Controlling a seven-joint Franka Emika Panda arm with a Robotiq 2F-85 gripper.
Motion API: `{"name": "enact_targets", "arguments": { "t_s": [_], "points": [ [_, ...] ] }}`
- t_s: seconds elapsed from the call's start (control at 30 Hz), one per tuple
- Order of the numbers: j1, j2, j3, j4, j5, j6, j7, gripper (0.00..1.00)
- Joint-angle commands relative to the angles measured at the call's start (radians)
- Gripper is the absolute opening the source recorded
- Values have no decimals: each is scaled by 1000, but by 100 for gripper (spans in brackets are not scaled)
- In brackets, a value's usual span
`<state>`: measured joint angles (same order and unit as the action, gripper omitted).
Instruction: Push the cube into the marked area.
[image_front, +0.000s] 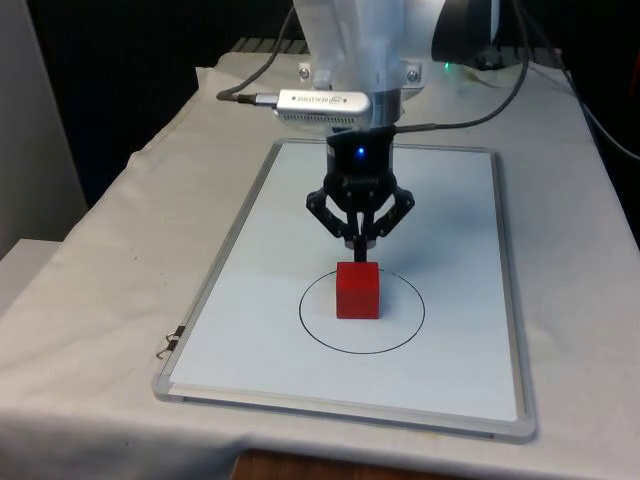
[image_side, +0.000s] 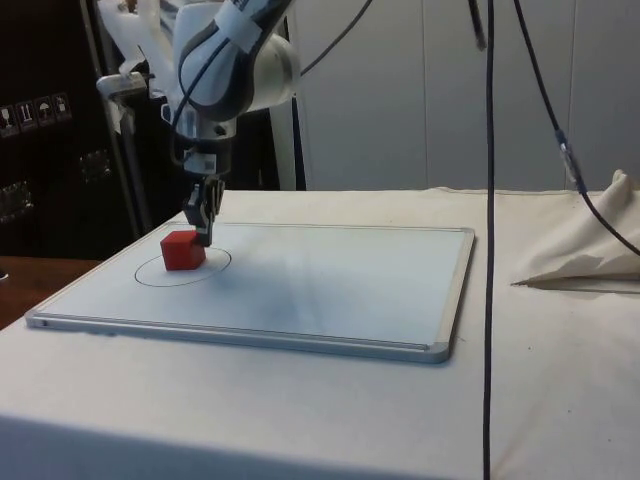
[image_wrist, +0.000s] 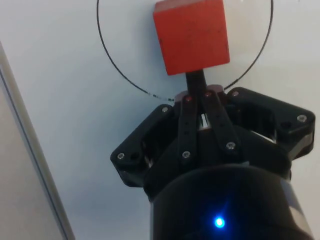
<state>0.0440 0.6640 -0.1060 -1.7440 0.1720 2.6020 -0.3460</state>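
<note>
A white board (image_front: 450, 300) lies on the cloth-covered table (image_front: 90, 300). A drawn black circle (image_front: 408, 322) sits at its near end. The red cube (image_front: 357, 290) stands inside it, toward its far edge. The gripper (image_front: 360, 245), fingers pressed together, touches the cube's far side.

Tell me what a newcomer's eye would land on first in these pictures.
The red cube stands out first: the only bright thing on the whiteboard, sitting inside the black drawn circle. Right behind it, on the robot's side, the black gripper points straight down with its fingers shut together, their tips at the cube's rear face. Around the board lies the white cloth covering the table.
</note>
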Motion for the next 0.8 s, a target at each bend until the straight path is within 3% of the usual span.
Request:
{"name": "enact_targets", "arguments": {
  "t_s": [0.0,0.03,0.23,0.57,0.6,0.77],
  "points": [
    [0,-27,-1,-21,2,-6,3,0],
    [0,-11,-1,-8,0,-2,1,0],
    [-2,-103,-1,-78,4,-26,13,0],
    [-1,-205,-7,-140,3,-66,33,0],
    [-1,-190,-7,-130,0,-61,30,0],
    [1,-265,-11,-172,0,-93,46,0]
  ]
}}
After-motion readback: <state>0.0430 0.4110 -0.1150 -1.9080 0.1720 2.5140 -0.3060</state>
